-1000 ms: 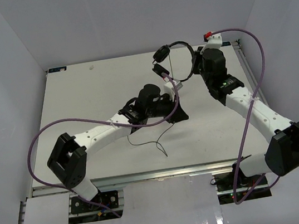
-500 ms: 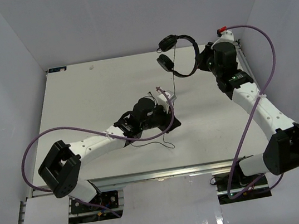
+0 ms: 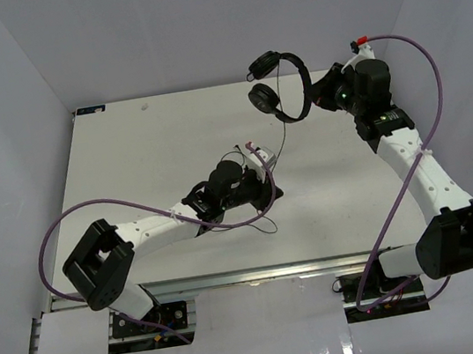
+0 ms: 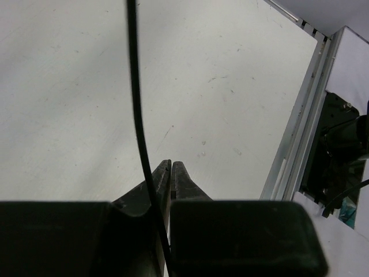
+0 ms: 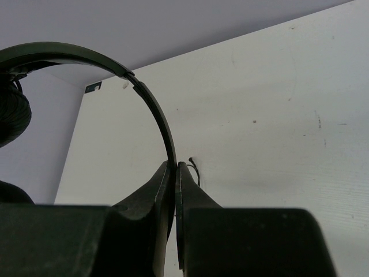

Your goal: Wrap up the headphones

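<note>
Small black headphones (image 3: 301, 87) hang in the air over the table's far right. My right gripper (image 3: 320, 95) is shut on their thin headband (image 5: 157, 112), which rises in an arc from between the fingertips (image 5: 174, 164). Both earcups show at the left edge. The thin black cord (image 3: 281, 130) drops from the earcups to my left gripper (image 3: 267, 190) low over the table's middle. In the left wrist view the cord (image 4: 134, 86) runs down across the left finger and into the narrow slit of the gripper (image 4: 171, 163). Its loose end (image 3: 266, 224) lies on the table.
White table (image 3: 127, 158) with white walls on three sides. A metal rail (image 4: 300, 144) runs along the table's edge, with a black arm base beyond it. Thick purple cables (image 3: 426, 104) loop off both arms.
The right arm has turned the headphones almost on the spot. The left gripper has sunk lower and shifted slightly left toward the near edge.
</note>
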Tool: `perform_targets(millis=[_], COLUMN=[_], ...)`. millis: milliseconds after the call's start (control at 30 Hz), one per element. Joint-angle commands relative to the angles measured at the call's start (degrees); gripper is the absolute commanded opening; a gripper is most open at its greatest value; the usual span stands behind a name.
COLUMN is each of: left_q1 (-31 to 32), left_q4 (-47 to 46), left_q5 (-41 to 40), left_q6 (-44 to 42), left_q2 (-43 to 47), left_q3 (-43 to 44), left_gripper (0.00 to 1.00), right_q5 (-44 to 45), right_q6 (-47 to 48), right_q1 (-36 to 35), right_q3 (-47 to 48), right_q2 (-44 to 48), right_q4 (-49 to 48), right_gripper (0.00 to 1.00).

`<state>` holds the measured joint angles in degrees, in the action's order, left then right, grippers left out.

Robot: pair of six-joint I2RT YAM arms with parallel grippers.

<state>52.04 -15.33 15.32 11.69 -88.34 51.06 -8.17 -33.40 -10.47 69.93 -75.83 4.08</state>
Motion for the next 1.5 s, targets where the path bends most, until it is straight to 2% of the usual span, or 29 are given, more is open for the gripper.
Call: perform_targets(millis=[0, 133, 400, 533, 667, 700, 833, 900, 1033, 1300, 1467], left_q1=[-3.2, -6.7, -13.8, -16.5, -19.8, -20.6, -25.2, -26.6, -28.0, -28.0, -28.0], left_q4=[-3.1, -5.3, -7.8, -5.0, -2.1, -2.0, 1.3, 3.0, 6.7, 13.8, 21.8], left_q5=[-1.0, 0.4, 8.6, 13.0, 15.3, 15.3, 17.8, 18.7, 21.0, 26.9, 32.2], left_q6=[-2.2, -2.3, -2.7, -4.4, -6.3, -6.7, -7.6, -7.8, -7.6, -8.0, -8.4], left_q2=[-0.1, 0.4, -1.6, -3.2, -3.1, -3.1, -2.1, -2.3, -3.0, -2.7, -2.7], left_q3=[-1.8, -2.9, -0.5, 3.2, 5.2, 5.4, 6.7, 7.8, 11.7, 17.5, 21.1], left_gripper=[0.15, 0.15, 0.19, 0.13, 0.08, 0.07, 0.06, 0.06, 0.06, 0.08, 0.08], right_q5=[-10.2, -17.6, -37.4, -41.1, -44.8, -44.8, -44.0, -43.0, -37.6, -23.5, -13.5], right_q6=[-2.2, -1.1, 9.6, 23.1, 41.2, 41.7, 61.5, 68.2, 76.1, 80.1, 80.9], right_q1=[2.7, 5.0, 6.4, 6.3, 6.3, 6.3, 5.8, 5.3, 1.8, -3.9, -8.1], right_q3=[3.8, 3.8, 1.6, 0.6, 0.5, 0.5, -0.4, -1.4, -3.9, -11.1, -14.5], right_q2=[3.7, 4.3, 6.7, 8.9, 10.7, 10.7, 12.2, 13.0, 14.4, 15.1, 14.4], right_q4=[-2.0, -2.1, -6.6, -2.9, 7.1, 7.4, 18.8, 22.0, 25.1, 20.1, 14.5], right_gripper=[0.08, 0.08, 0.08, 0.08, 0.08, 0.08, 0.08, 0.08, 0.08, 0.08, 0.08])
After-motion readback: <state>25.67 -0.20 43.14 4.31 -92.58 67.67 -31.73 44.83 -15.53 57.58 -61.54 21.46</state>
